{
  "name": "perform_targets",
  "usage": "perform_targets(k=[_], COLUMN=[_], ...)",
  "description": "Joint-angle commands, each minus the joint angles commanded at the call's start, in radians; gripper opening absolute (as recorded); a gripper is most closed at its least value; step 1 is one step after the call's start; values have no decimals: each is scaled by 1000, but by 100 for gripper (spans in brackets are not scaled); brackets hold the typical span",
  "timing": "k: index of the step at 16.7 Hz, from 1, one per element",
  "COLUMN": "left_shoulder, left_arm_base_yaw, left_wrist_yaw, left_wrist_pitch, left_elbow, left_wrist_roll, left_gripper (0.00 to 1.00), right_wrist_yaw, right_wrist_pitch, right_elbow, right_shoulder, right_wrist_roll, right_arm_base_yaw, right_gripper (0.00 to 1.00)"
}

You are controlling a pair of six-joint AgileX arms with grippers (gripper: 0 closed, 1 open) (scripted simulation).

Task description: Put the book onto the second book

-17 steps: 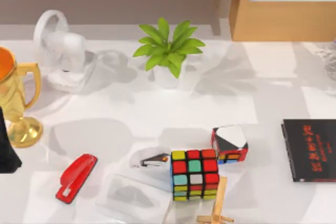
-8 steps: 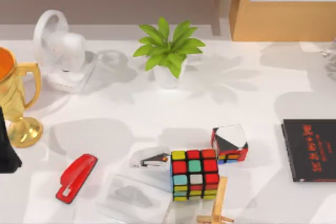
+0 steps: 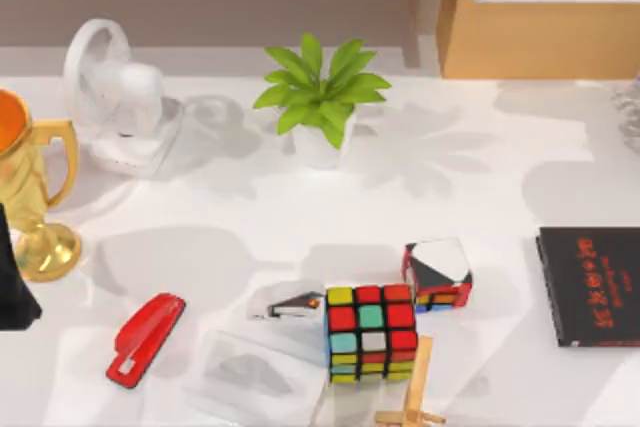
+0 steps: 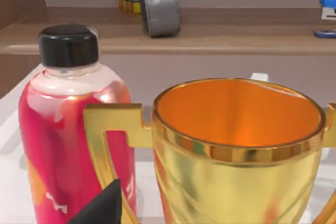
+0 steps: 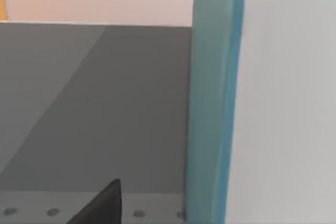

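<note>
The second book (image 3: pixel 590 287), thin and black with red lettering, lies flat at the table's right edge. The book (image 5: pixel 212 98) shows in the right wrist view as a teal cover edge with white pages beside it. It stands close against the camera, with a grey wall behind it. My right gripper (image 5: pixel 152 208) is not holding it, and one dark fingertip (image 5: pixel 105 203) shows beside the teal cover. My left arm (image 3: pixel 15 292) is parked at the table's left edge, next to the gold trophy (image 3: pixel 30 197).
A Rubik's cube (image 3: pixel 371 332), a smaller cube (image 3: pixel 437 274) and a wooden stand (image 3: pixel 415 392) sit left of the second book. A red stapler (image 3: pixel 145 337), a white fan (image 3: pixel 115 97) and a potted plant (image 3: pixel 320 97) stand farther off. A pink bottle (image 4: pixel 73 129) stands by the trophy.
The arm shadows over the table's right half have shifted and thinned. The second book and the other table objects have not moved. The left arm is still.
</note>
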State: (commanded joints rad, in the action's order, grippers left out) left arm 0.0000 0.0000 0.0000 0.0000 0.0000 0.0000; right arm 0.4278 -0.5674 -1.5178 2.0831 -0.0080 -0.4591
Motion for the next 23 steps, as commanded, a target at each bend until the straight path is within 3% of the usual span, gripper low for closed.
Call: perform_targets(k=[8, 21, 23], left_shoulder=[0, 0, 0], left_arm_base_yaw=[0, 0, 0], left_wrist_yaw=[0, 0, 0], left_wrist_pitch=[0, 0, 0], left_elbow=[0, 0, 0], left_wrist_roll=[0, 0, 0], left_gripper=[100, 100, 100], right_wrist_yaw=[-13, -13, -13], right_wrist_pitch=[27, 27, 27], right_elbow=[-76, -76, -76], right_shoulder=[49, 49, 49], right_wrist_roll=[-1, -1, -1], right_arm_base_yaw=[12, 12, 12], right_gripper=[100, 2, 0])
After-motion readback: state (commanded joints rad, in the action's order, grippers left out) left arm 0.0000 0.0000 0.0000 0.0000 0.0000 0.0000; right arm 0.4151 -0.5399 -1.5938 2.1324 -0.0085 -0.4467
